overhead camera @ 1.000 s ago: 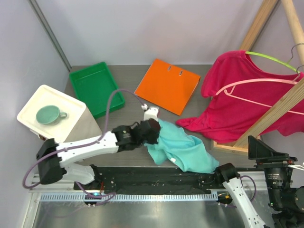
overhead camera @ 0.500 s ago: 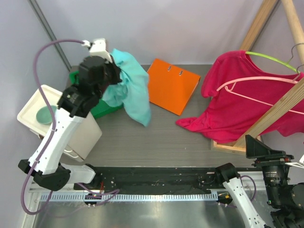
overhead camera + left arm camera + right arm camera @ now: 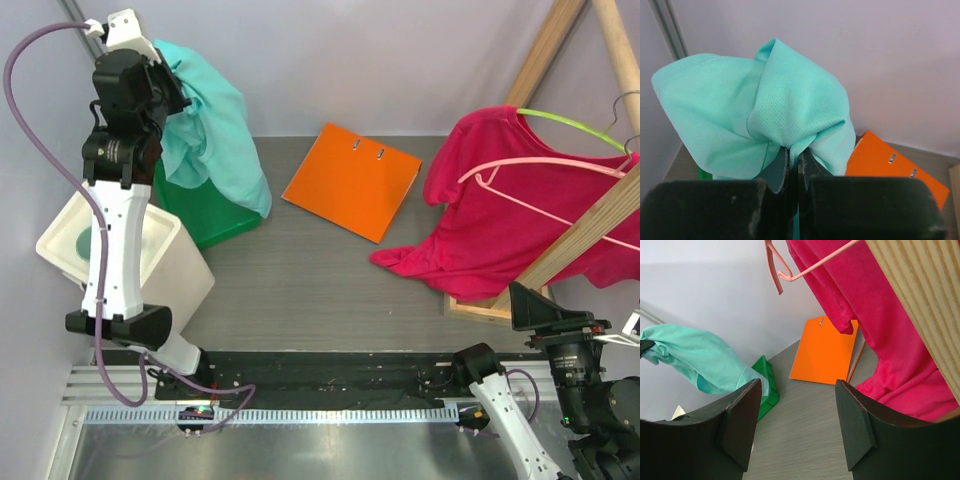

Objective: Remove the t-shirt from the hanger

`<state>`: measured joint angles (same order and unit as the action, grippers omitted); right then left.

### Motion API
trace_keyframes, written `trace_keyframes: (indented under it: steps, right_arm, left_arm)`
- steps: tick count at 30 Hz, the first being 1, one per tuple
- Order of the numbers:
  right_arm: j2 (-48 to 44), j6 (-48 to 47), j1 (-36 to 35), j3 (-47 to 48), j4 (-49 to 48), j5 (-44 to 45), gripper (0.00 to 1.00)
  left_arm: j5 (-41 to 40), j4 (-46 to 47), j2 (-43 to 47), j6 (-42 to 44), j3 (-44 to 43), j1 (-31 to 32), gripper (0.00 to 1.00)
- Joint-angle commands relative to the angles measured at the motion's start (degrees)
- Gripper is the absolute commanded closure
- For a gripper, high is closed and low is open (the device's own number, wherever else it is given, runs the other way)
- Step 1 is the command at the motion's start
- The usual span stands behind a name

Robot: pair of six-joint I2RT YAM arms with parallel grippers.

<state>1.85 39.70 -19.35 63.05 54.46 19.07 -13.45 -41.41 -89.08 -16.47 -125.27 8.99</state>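
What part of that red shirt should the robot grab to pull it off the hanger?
Probably the shirt's loose lower edge, bunched on the table, taken from above: it lies clear of the hanger and wooden frame.

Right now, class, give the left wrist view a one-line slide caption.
Left gripper shut on a bunched teal garment; an orange binder lies beyond, lower right.

Hanging teal mesh cloth (image 3: 215,130) covers most of the green plastic tray (image 3: 208,220); the left arm's white link (image 3: 115,250) blocks the middle of the white box top (image 3: 170,240). Magenta t-shirt (image 3: 490,200) runs off the right edge and passes behind the slanted wooden beam (image 3: 580,238); lime-green wire hanger (image 3: 568,125) is cut there too. Right wrist view: pink wire hanger (image 3: 774,267) leaves the top edge, hook unseen.
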Motion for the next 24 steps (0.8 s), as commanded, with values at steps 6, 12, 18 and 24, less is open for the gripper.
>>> trace_keyframes:
  steps: [6,12,18,24]
  right_arm:
    - [3.6,-0.1,-0.6,-2.2,-3.0,-0.8,0.34]
    - [3.8,0.5,-0.7,-4.5,-4.6,-2.0,0.34]
    - [3.3,0.5,-0.8,-6.0,-5.3,-2.0,0.34]
    - [3.1,0.1,-0.9,-6.5,-5.4,-2.4,0.34]
  left_arm:
    - [4.7,4.1,-3.1,5.2,-1.2,-6.6,1.00]
    - [9.0,6.1,-5.2,4.2,3.8,-6.6,1.00]
    - [15.0,4.7,-9.1,-1.5,8.9,-6.6,1.00]
    - [15.7,7.8,-9.8,-8.7,18.1,-7.2,1.00]
